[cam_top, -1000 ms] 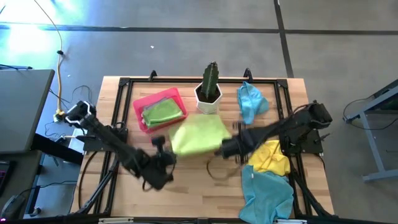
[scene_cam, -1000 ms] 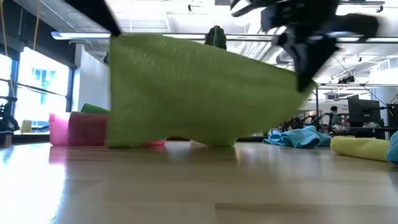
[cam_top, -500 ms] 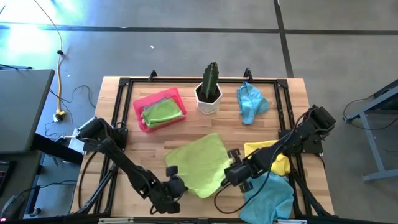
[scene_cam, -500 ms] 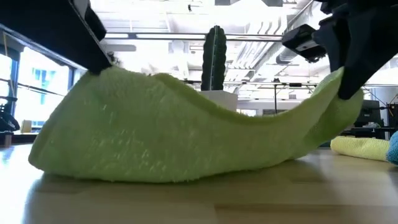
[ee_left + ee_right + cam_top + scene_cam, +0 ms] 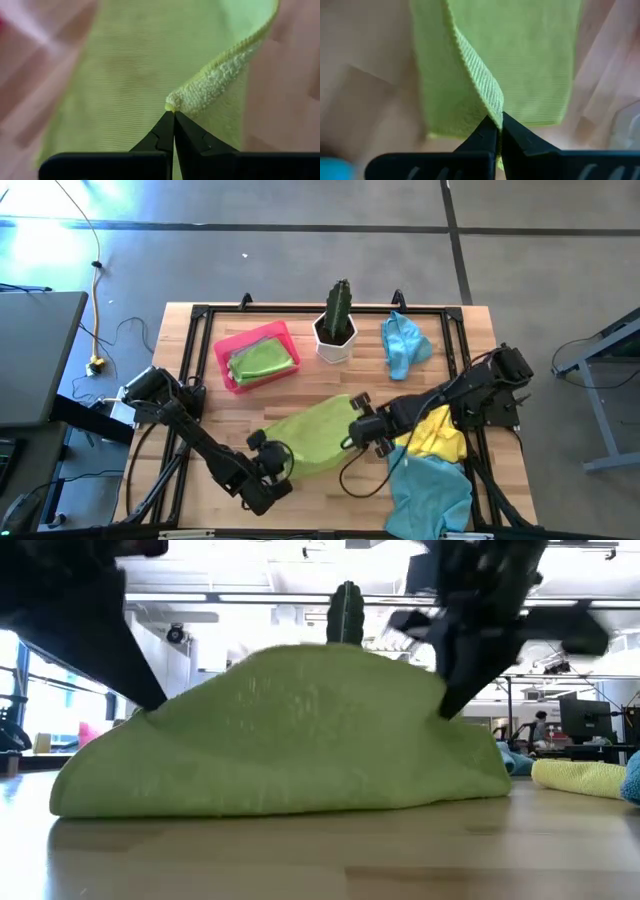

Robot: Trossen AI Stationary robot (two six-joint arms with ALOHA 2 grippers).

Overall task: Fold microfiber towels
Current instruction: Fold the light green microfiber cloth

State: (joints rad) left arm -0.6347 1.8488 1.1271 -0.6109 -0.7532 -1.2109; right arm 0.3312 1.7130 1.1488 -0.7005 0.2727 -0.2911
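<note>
Both grippers carry the near edge of the lime-green microfiber towel [image 5: 312,438] back over itself at mid-table.

Half a second ago you had this cloth spread flat toward the near edge; now the left gripper [image 5: 173,116] and the right gripper [image 5: 498,121], each pinched tight on a corner, have lifted those corners up and toward the far side, so the first fold looks under way, not yet laid down. From the low view the raised cloth hides the pink rectangular tray [image 5: 226,368] and most of the cactus [image 5: 346,612], and you cannot tell whether the edges will line up.
</note>
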